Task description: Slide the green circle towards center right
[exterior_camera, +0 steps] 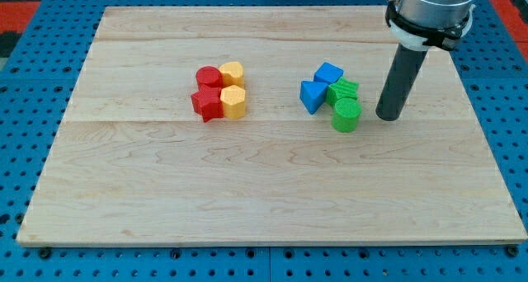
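Observation:
The green circle [346, 115] is a short green cylinder standing right of the board's middle. Just above it, touching, is a green star-like block [343, 90]. A blue cube [328, 72] and a blue triangular block [312, 96] sit to their upper left in the same cluster. My tip [388, 116] is the lower end of the dark rod, coming down from the view's top right. It rests on the board just to the right of the green circle, with a small gap between them.
A second cluster lies left of the middle: a red circle [208, 75], a red star [207, 104], a yellow block [233, 72] and a yellow hexagon [234, 103]. The wooden board [264, 191] lies on a blue pegboard surface [16, 150].

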Available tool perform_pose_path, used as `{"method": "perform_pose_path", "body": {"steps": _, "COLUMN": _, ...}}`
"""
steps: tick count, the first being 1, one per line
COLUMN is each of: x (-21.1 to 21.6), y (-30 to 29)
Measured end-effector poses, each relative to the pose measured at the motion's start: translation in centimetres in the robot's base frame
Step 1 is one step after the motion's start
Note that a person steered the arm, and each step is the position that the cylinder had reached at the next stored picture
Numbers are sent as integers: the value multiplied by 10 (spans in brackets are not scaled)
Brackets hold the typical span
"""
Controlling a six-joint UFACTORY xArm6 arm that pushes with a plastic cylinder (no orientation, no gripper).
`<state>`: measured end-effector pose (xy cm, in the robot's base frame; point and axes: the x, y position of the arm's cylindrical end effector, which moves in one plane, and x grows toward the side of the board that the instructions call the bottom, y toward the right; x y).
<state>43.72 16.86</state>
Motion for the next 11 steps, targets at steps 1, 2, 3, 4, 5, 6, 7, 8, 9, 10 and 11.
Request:
{"method": "perform_pose_path", "body": {"steps": 1, "x": 0, "y": 0}}
{"method": "perform_pose_path", "body": {"steps": 2, "x": 16, "y": -6}}
{"method": "perform_pose_path", "body": {"steps": 3, "x": 46, "y": -13}}
{"method": "perform_pose_path", "body": {"steps": 4, "x": 62, "y": -59}}
{"method": "perform_pose_path", "body": {"steps": 5, "x": 62, "y": -92}}
{"method": "perform_pose_path", "body": {"steps": 6, "x": 28, "y": -112}}
{"method": "perform_pose_path", "body": {"steps": 7, "x": 9, "y": -71}}
{"method": "perform_pose_path", "body": {"steps": 8, "x": 17, "y": 1}}
{"method": "perform_pose_path", "body": {"steps": 9, "x": 18, "y": 25}}
{"method": "perform_pose_path", "body": {"steps": 10, "x": 37, "y": 47}}
{"method": "perform_pose_path", "body": {"steps": 11, "x": 32, "y": 55}}
